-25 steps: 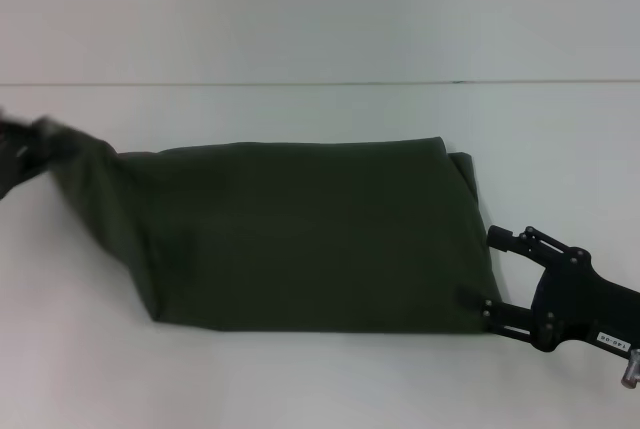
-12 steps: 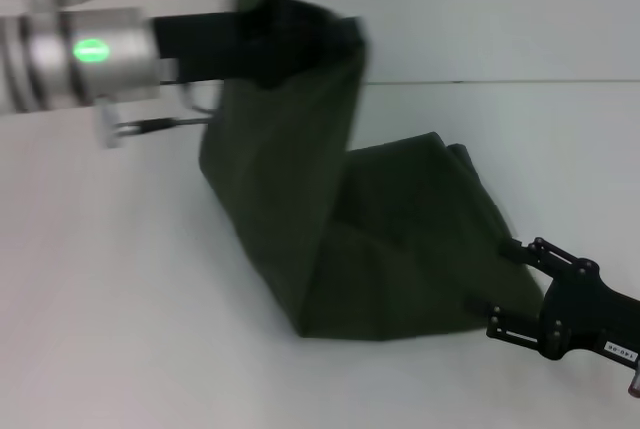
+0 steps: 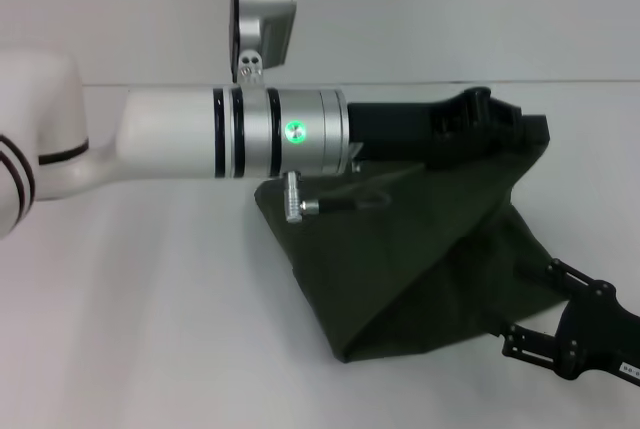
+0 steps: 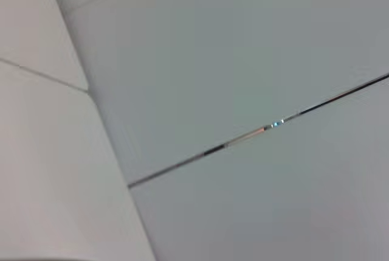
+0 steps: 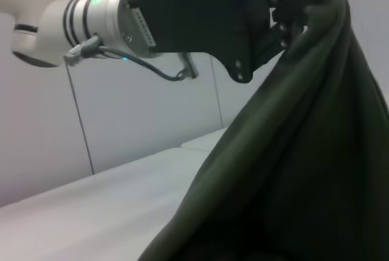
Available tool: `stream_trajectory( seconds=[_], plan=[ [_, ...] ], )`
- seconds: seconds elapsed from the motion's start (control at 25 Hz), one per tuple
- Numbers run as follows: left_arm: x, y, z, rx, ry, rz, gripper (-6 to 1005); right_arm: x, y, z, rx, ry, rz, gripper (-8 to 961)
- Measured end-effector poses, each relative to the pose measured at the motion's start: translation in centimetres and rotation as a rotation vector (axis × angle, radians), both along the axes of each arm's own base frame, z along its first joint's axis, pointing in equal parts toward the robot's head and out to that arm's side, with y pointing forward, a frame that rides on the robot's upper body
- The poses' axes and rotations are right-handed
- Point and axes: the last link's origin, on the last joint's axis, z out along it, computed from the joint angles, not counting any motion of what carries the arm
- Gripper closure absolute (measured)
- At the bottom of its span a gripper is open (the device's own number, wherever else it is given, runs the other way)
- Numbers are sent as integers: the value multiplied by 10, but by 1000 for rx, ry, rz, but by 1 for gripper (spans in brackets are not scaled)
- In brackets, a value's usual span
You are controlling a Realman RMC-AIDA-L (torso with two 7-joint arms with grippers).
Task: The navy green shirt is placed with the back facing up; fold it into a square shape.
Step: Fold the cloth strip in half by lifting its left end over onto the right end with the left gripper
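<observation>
The navy green shirt (image 3: 420, 259) lies on the white table (image 3: 150, 329), plain side showing, with its left part lifted and carried over to the right. My left gripper (image 3: 510, 121) is shut on the raised shirt edge, high above the shirt's right side. The right wrist view shows the left gripper (image 5: 301, 2) pinching the cloth (image 5: 304, 170), which hangs down in a steep sheet. My right gripper (image 3: 528, 301) sits low at the shirt's near right corner, fingers spread apart beside the cloth. The left wrist view shows only pale surfaces.
My left forearm (image 3: 230, 134) stretches across the middle of the head view above the table. A seam line (image 3: 580, 81) runs across the table's far part. White table surface lies to the left and in front of the shirt.
My left gripper has swept from the far left, up and across to the right, dragging the shirt's left part over the rest. My right gripper has drifted slightly to the right and nearer.
</observation>
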Motion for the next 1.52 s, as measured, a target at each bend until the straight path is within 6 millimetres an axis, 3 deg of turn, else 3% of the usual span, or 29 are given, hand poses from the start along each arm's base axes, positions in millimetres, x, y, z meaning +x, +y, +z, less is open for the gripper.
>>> stream_trajectory(
  seconds=[0.36, 0.76, 1.08, 1.28, 1.52],
  plan=[
    [-4, -1, 7, 15, -42, 4, 984, -11, 23, -13, -14, -11, -22, 39],
    [0, 0, 11, 21, -62, -13, 983, -31, 69, -39, -11, -97, -85, 39],
    [1, -2, 9, 24, -61, -24, 984, -39, 92, -23, 101, -26, -132, 39],
    [-3, -5, -2, 32, -49, -19, 983, -46, 117, -17, 155, -58, -163, 39],
    [-6, -11, -15, 42, -56, -12, 983, -51, 131, -15, 176, -100, -170, 39]
  ],
)
